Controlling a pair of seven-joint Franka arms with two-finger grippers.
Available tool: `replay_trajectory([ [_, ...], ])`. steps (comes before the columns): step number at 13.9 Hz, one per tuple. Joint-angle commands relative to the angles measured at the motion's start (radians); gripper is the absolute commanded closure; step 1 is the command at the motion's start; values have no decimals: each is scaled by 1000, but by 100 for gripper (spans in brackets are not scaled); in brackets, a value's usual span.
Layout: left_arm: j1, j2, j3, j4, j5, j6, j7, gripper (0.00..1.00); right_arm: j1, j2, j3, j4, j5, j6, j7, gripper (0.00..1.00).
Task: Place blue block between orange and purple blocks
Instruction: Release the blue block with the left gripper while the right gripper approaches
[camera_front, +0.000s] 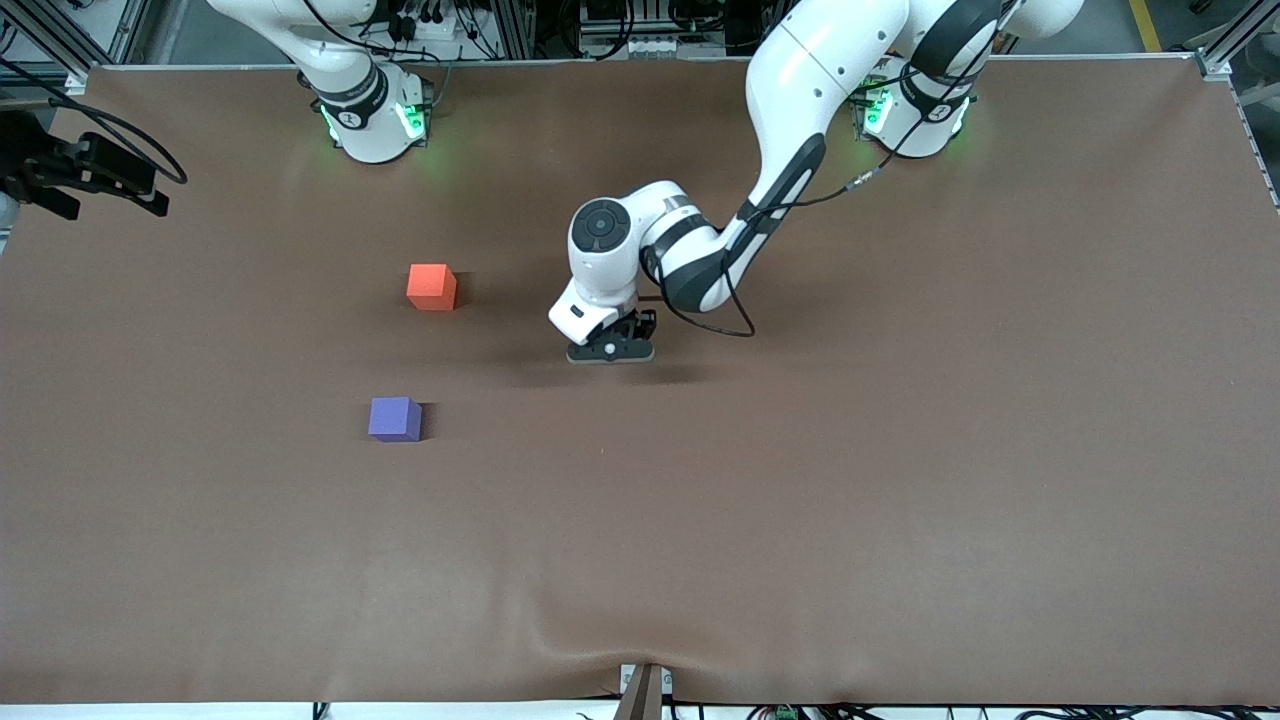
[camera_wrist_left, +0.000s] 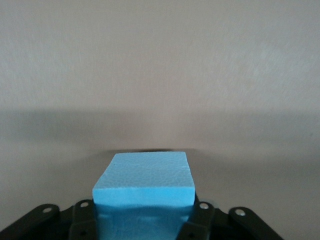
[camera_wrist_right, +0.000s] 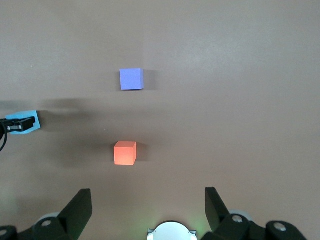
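My left gripper is low over the middle of the table and shut on the sky-blue block, which fills the space between its fingers. The hand hides the block in the front view. The right wrist view shows the blue block in that gripper, off toward the left arm's end from the other two cubes. The orange block sits on the table, and the purple block lies nearer the front camera, with bare cloth between them. My right gripper hangs open and empty high above its base, and that arm waits.
A brown cloth covers the table and has a small wrinkle at its front edge. The two arm bases stand at the table's back edge. A black device with cables sits at the right arm's end.
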Motion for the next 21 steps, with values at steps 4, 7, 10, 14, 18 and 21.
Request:
replay_trajectory([
  [4,-20,1,9,38,44,11,28,0,-27,-9,10,-7,22,-7,-16,0],
  [7,-5,-68,8,36,46,-39,29,0,-27,13,11,-4,22,-7,-16,0],
  [10,39,-198,6,35,44,-175,37,0,-27,25,11,-4,21,-4,-17,0],
  [14,171,-353,-4,33,-31,-321,123,0,-27,92,13,2,19,-4,-14,0],
  [18,337,-445,-4,26,-86,-458,311,0,-1,210,19,-4,22,-2,-20,0],
  [21,472,-467,-4,20,-89,-557,440,0,106,283,19,-8,13,108,7,0],
])
